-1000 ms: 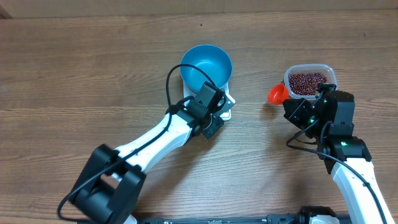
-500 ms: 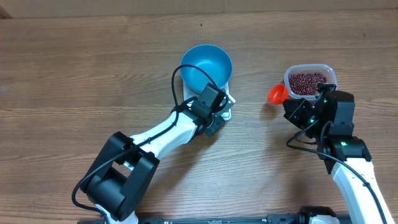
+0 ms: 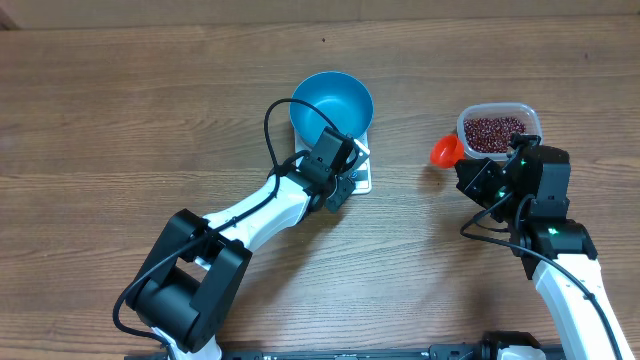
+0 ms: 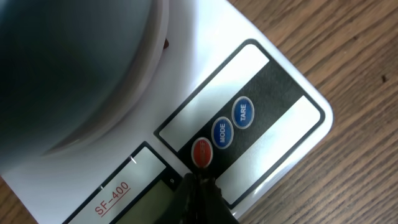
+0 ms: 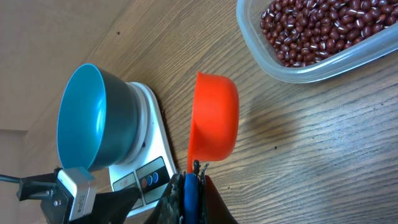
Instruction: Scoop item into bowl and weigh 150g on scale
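Resting in the clear tub (image 5: 292, 70) at the upper right of the right wrist view, the beans (image 5: 317, 25) have not yet been scooped: the blue bowl (image 5: 81, 118), standing on the white scale (image 5: 155, 124) at the left of that view, looks empty. The step in hand appears to be readying the scale. In the left wrist view the left gripper (image 4: 200, 186), its fingers pressed together with nothing between them, comes up from the bottom edge with its tip at the lower rim of the red button (image 4: 201, 152); I cannot tell whether it is pressing. Running from the red one toward the upper right are the blue MODE button (image 4: 219, 132) and the TARE button (image 4: 243, 112). The display (image 4: 143, 193) at the lower left shows no digits I can read. To do this well, the tip should come down squarely on one button only, and lightly, so the scale does not slide, then lift clear before any reading is trusted. With the bowl already on the platform, zeroing should follow so only beans count. The right gripper (image 5: 186, 183), clamped on the handle of the empty orange scoop (image 5: 214, 118), holds it between scale and tub, where it is best kept off the scale meanwhile
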Controlling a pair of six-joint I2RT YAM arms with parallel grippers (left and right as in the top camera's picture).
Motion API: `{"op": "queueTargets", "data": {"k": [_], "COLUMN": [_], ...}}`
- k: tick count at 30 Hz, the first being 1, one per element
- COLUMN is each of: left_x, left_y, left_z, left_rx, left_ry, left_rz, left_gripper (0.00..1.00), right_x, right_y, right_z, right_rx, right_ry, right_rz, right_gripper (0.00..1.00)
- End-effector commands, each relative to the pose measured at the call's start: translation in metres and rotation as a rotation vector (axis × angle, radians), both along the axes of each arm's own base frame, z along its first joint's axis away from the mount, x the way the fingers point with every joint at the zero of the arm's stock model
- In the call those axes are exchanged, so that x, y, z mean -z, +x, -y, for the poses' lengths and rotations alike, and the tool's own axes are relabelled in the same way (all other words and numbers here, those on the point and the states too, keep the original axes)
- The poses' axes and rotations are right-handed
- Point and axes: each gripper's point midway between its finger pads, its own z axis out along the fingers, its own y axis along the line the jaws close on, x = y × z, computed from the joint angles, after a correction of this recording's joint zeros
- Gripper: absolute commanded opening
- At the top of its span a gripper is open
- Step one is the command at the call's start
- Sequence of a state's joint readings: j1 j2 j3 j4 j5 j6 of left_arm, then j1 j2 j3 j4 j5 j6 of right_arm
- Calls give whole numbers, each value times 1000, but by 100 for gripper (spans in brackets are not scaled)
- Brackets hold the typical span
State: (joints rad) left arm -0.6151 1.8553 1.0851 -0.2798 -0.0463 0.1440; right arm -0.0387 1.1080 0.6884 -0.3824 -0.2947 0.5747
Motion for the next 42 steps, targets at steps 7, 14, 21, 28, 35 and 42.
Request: {"op": "queueTargets", "data": {"k": [7, 14, 21, 28, 35, 42], "left_x": [17, 15, 16, 13, 15, 40], "left_y": [0, 4, 6, 11, 10, 0], "left_z": [-1, 3, 4, 7, 7, 0], "left_rx": [-21, -20, -20, -20, -20, -35], "left_ry": [10, -7, -9, -24, -22, 19], "left_rz": [-23, -2, 1, 24, 20, -49], "left_gripper": [4, 4, 4, 4, 4, 4], "right_x": [-19, -19, -19, -19, -19, -19], "right_y": [7, 7, 7, 7, 7, 7], "right_z": [3, 3, 3, 3, 3, 3], "right_rx": [8, 8, 8, 8, 8, 8], "right_ry": [-17, -17, -17, -17, -17, -17], "right_rz": [54, 55, 55, 55, 55, 55], "right_gripper": [4, 4, 4, 4, 4, 4]}}
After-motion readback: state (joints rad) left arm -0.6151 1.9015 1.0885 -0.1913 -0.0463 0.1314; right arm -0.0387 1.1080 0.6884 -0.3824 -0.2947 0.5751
